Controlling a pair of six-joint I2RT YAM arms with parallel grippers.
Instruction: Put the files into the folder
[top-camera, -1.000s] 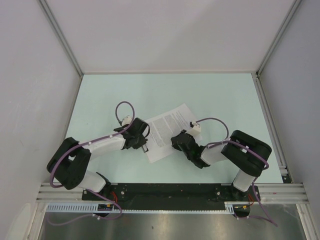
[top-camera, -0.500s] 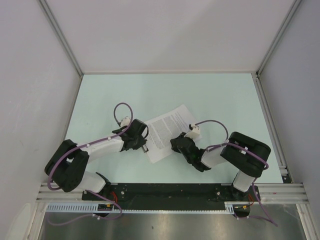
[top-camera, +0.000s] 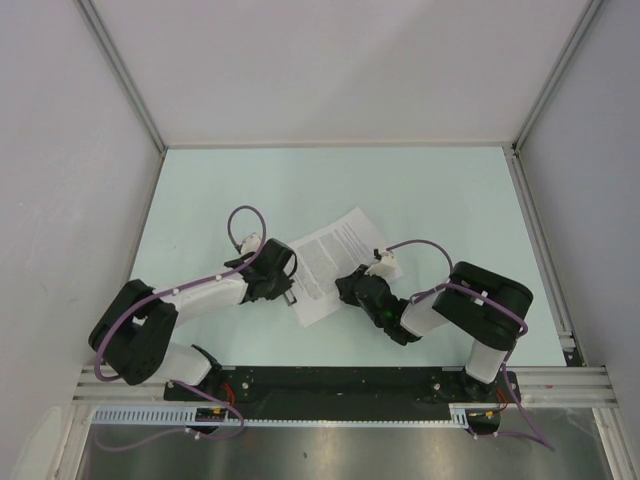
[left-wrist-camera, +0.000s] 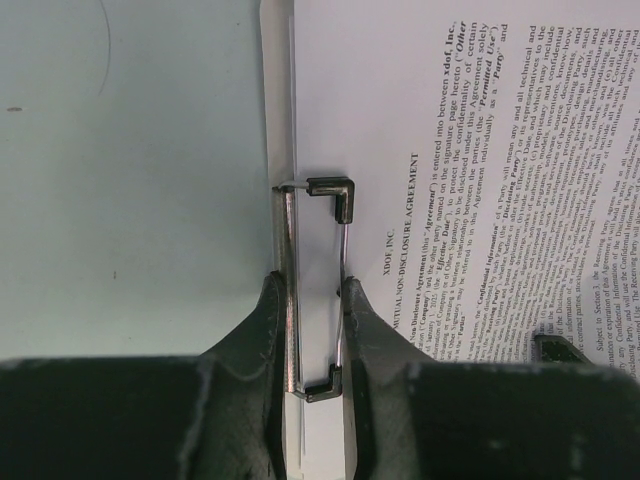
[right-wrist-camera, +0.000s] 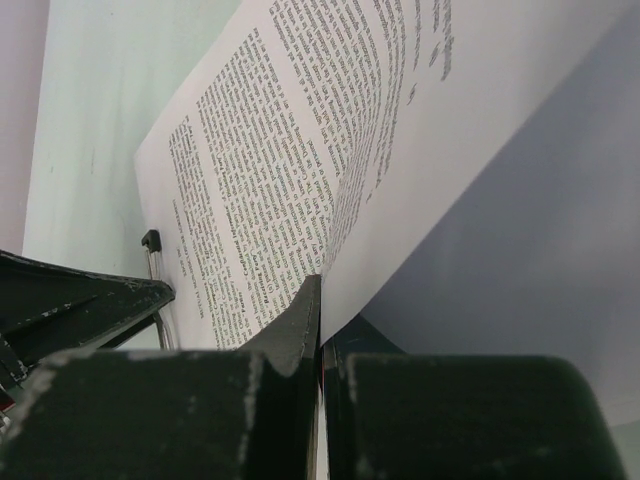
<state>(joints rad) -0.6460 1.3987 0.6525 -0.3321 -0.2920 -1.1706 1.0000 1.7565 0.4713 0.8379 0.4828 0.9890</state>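
Files (top-camera: 335, 262) sit mid-table (top-camera: 450, 200), tilted, dense black text face up. Can't tell how many sheets. Folder (left-wrist-camera: 275, 80) is under them; only a thin white strip of it shows just past the paper's left edge in my left wrist view.

My left gripper (top-camera: 293, 298) is at the stack's near-left end. Its jaws are only a narrow gap apart, and the fingers (left-wrist-camera: 260, 330) squeeze the two wire handles of the clip (left-wrist-camera: 340, 195) between them. The clip's wire sits over the edge of the printed page.

My right gripper (top-camera: 345, 285) is at the near-right edge of the paper, jaws fully closed and pinching the sheet's edge. In the right wrist view the pinched page (right-wrist-camera: 300, 150) curves up off the surface, with shadow below it.
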